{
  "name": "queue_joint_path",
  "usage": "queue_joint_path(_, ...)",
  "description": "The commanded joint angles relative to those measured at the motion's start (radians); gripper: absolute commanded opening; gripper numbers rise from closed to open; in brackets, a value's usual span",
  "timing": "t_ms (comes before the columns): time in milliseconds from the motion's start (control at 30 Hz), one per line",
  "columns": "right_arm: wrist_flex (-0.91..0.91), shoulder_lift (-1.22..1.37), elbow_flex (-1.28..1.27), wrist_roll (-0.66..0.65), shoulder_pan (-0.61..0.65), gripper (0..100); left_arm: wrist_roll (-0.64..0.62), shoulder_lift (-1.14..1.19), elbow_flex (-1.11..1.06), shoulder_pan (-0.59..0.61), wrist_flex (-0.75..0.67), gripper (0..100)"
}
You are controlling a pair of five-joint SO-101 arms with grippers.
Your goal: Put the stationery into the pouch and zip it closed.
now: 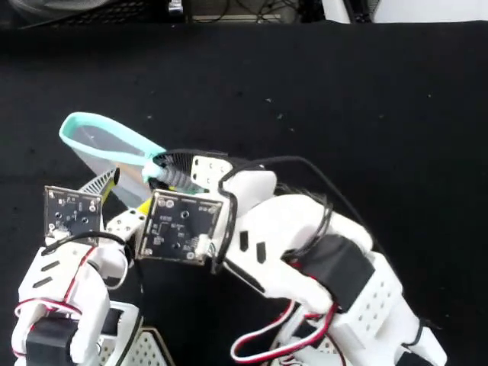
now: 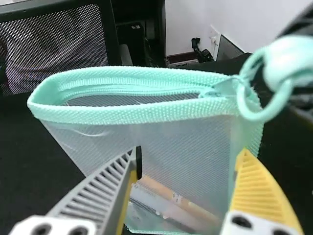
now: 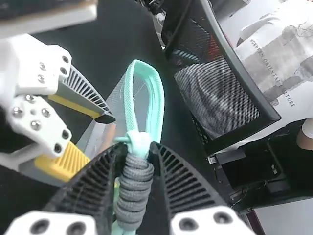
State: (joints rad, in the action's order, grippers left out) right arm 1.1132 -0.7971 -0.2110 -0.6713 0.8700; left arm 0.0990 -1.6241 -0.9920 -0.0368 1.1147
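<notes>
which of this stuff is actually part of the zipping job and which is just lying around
Job: mesh pouch; stationery inside it; grey zip pull; left gripper holding the pouch; right gripper shut on the pull.
Lying about: black mesh panel; person's printed shirt.

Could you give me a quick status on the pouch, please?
Left gripper shut on pouch. Right gripper shut on zip pull cord. Pouch mouth open, stationery inside. Nothing in the way.
</notes>
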Motion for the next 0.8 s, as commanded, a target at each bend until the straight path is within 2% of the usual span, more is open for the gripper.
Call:
queue_joint_path(0, 0.018, -0.002, 0.082, -0.011, 0.023, 1.3, 0.023, 0.006, 0.048, 0.053, -0.002, 31)
queue_joint_path(133, 0.021, -0.002, 0.084, -0.011, 0.023, 1.3, 0.069, 0.006, 0.047, 0.128, -0.037, 31)
queue_joint_path(567, 0.043, -0.005, 0.091, -0.011, 0.025, 1.3, 0.063, 0.006, -0.038, 0.268, -0.23, 31)
queue_joint_path(767, 0.044, -0.058, 0.09, -0.011, 0.025, 1.3, 0.063, 0.008, -0.039, 0.278, -0.235, 31)
